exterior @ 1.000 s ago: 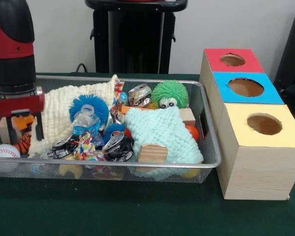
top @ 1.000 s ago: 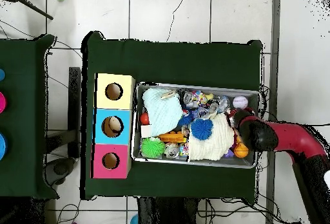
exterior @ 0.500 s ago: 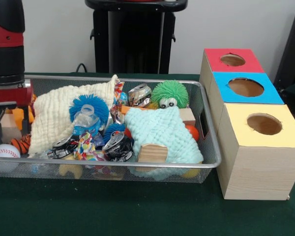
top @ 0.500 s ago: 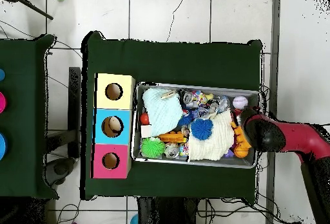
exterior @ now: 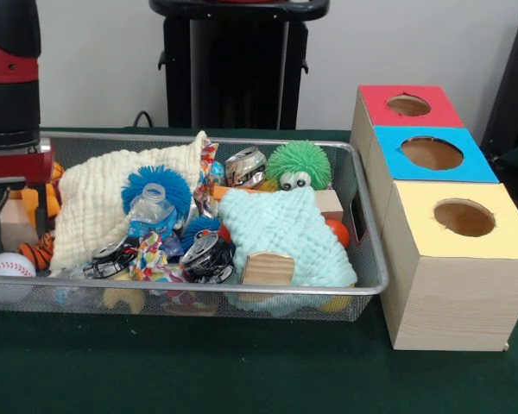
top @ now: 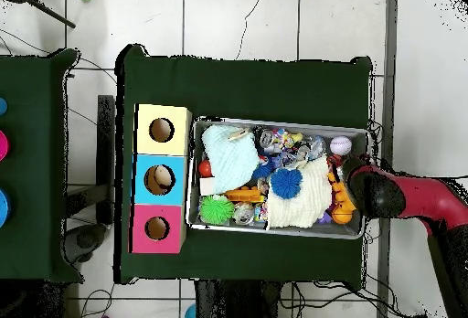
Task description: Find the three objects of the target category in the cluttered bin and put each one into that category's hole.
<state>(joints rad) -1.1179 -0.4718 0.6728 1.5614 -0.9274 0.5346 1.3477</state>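
Note:
The bin (exterior: 242, 291) is a silver wire-mesh basket full of clutter; it also shows in the overhead view (top: 274, 122). The hole (exterior: 408, 105) is in the red-faced box, farthest from the camera in the front view, and shows in the overhead view (top: 156, 228). My gripper (exterior: 17, 220) hangs open and empty over the bin's left end, its fingers either side of a pale wooden block (exterior: 17, 231). In the overhead view the gripper (top: 358, 186) is at the bin's right end.
In the bin lie a cream cloth (exterior: 112, 194), blue spiky ball (exterior: 160, 185), plastic bottle (exterior: 151, 211), green spiky ball with eyes (exterior: 298, 164), mint cloth (exterior: 281, 228), crushed cans (exterior: 209, 254), baseball (exterior: 7, 265) and orange ball (exterior: 337, 231). Blue-faced (exterior: 432, 153) and yellow-faced (exterior: 464, 217) boxes stand beside the red one.
My gripper has moved sideways toward the bin's end, leftward in the front view, still open. The things in the bin have not moved.

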